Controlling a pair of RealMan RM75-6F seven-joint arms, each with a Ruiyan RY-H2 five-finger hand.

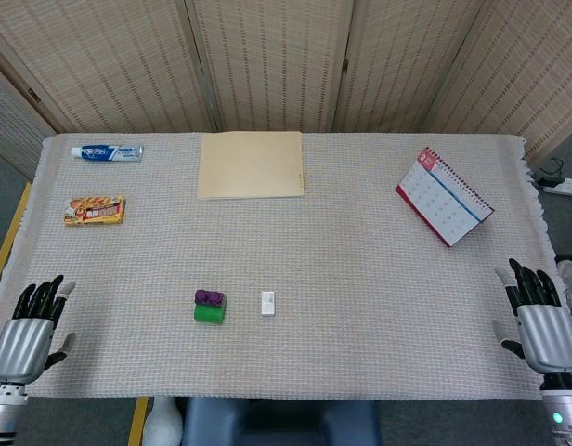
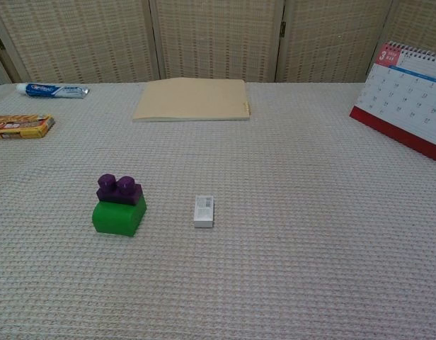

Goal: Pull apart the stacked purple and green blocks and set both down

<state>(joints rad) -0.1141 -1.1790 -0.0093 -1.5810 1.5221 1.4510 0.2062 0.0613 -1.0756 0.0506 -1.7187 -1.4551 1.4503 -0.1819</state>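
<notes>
The left hand (image 1: 28, 321) hovered over the near left corner of the table (image 1: 379, 307), fingers spread and holding nothing — nothing touched it. The right hand (image 1: 542, 321) hovered at the near right edge, likewise spread and empty. Both were well apart from the blocks. The purple block (image 2: 119, 189) stood stacked on the green block (image 2: 118, 217) near the front middle-left of the table, with a small white eraser (image 2: 204, 211) just beside them on the right — not touching.
</notes>
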